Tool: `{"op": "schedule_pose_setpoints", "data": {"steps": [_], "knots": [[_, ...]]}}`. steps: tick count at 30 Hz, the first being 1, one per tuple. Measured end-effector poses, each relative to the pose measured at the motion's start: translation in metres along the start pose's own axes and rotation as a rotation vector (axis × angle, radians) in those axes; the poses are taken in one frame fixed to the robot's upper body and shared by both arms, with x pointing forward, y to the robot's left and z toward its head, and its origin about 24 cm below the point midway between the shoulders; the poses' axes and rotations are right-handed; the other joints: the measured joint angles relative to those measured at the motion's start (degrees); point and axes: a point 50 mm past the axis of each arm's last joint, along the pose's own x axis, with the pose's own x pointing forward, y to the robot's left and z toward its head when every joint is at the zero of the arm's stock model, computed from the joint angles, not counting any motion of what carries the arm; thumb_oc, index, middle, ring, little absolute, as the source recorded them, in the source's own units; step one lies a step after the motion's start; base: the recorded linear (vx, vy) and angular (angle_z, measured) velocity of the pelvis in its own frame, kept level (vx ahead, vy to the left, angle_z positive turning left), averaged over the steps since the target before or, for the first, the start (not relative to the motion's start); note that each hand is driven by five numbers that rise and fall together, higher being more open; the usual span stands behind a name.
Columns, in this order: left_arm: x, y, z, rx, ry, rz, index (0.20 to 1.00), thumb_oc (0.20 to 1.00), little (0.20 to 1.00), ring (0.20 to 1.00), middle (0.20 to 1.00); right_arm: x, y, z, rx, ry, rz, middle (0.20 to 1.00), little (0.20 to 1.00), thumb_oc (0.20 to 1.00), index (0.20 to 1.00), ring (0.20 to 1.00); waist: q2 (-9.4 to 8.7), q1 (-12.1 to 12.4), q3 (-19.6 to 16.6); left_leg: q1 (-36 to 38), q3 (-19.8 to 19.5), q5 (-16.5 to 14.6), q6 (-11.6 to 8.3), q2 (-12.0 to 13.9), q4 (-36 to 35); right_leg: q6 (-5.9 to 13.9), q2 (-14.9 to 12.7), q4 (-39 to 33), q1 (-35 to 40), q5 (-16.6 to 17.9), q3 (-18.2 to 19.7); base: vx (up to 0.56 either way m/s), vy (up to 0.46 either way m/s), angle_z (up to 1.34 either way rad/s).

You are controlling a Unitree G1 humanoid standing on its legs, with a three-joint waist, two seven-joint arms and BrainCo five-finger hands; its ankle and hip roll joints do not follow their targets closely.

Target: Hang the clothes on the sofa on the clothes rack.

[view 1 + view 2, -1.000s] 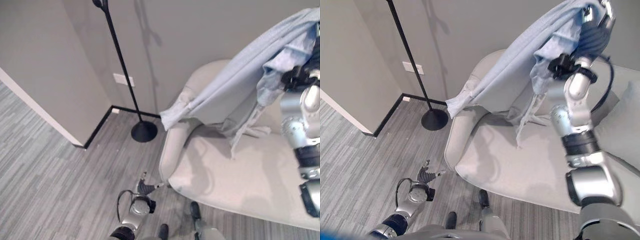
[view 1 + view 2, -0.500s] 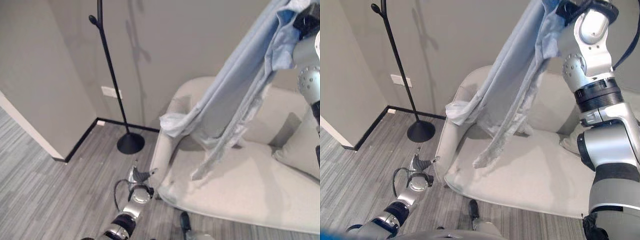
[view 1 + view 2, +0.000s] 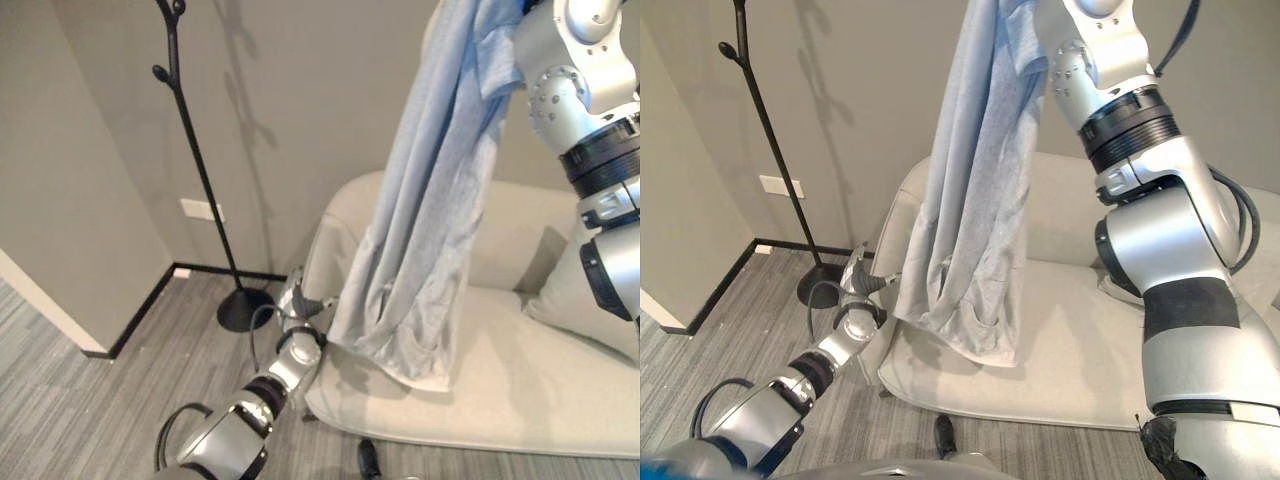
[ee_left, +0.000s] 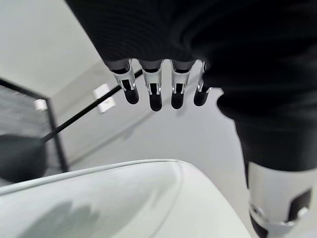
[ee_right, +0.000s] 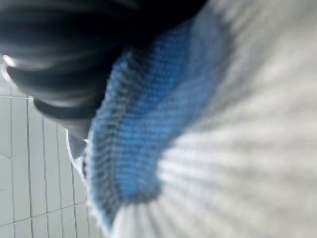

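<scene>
Left eye view: pale blue garment point(image 3: 430, 210) hangs full length from above the frame's top edge, beside the raised right arm. Its lower hem touches or hangs just over the seat of the light grey sofa point(image 3: 520, 370). A cushion point(image 3: 580, 300) leans in the sofa's far corner.

Right wrist view: blue knit cloth lies very close against the dark hand cover; fingers are hidden in the cloth, so the right hand's grasp cannot be told.

Left hand point(image 3: 298, 305) sits low by the sofa's armrest, just beside the garment's hanging edge. Left wrist view: fingers point(image 4: 154, 96) straight and relaxed, holding nothing, with the sofa's rounded arm point(image 4: 124, 198) below them.

Black clothes rack point(image 3: 195, 160) stands on a round base against the grey wall, well apart from the garment, left of the sofa. A white wall plate point(image 3: 202, 209) is mounted behind its pole.

Change from 1.0 s ago: garment then stretched slantwise across the sofa back, one end draped on the armrest; it now hangs near vertical, clear of the armrest. Left hand was out over the floor; it now reaches the armrest. Camera has shifted as well.
</scene>
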Motion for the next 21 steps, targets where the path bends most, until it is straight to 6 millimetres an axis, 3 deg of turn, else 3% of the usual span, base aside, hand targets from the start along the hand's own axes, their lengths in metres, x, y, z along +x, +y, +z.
{"op": "schedule_pose_setpoints", "data": {"steps": [6,9,15,21], "knots": [[-0.003,-0.015,0.014,0.006,-0.017,-0.038,1.000,1.000,1.000,1.000,1.000,-0.004,0.014,0.004,0.023,-0.009,0.044,0.200,0.200,0.200,0.200,0.200,0.01,-1.89,-0.77,0.19,0.93,-0.38,0.26,-0.06,0.08,0.01,0.11,-0.16,-0.23,-0.01,0.22,0.02,0.004,-0.10],[-0.005,-0.018,0.010,0.038,0.003,-0.053,1.000,1.000,1.000,1.000,1.000,-0.009,0.024,0.008,0.040,-0.025,0.096,0.200,0.200,0.200,0.200,0.200,0.11,-2.87,-0.89,0.22,1.64,-0.46,0.26,-0.08,0.06,0.05,0.20,-0.21,-0.32,-0.04,0.96,0.02,0.000,-0.13],[-0.005,-0.023,0.009,0.076,0.048,-0.072,1.000,1.000,1.000,1.000,1.000,-0.027,0.052,0.034,0.119,-0.110,0.277,0.200,0.200,0.200,0.200,0.200,0.01,-5.83,-1.11,0.23,3.32,-0.65,0.43,-0.27,-0.08,0.05,0.73,-0.44,-0.92,-0.03,2.95,0.01,-0.006,-0.15],[0.008,-0.019,0.025,0.076,0.050,-0.062,1.000,1.000,1.000,1.000,1.000,-0.044,0.069,0.050,0.153,-0.173,0.415,0.200,0.200,0.200,0.200,0.200,-0.09,-9.53,-1.34,0.81,6.18,-1.04,0.58,-0.34,-0.24,0.16,1.44,-0.71,-1.35,0.00,5.15,0.01,-0.005,-0.24]]}}
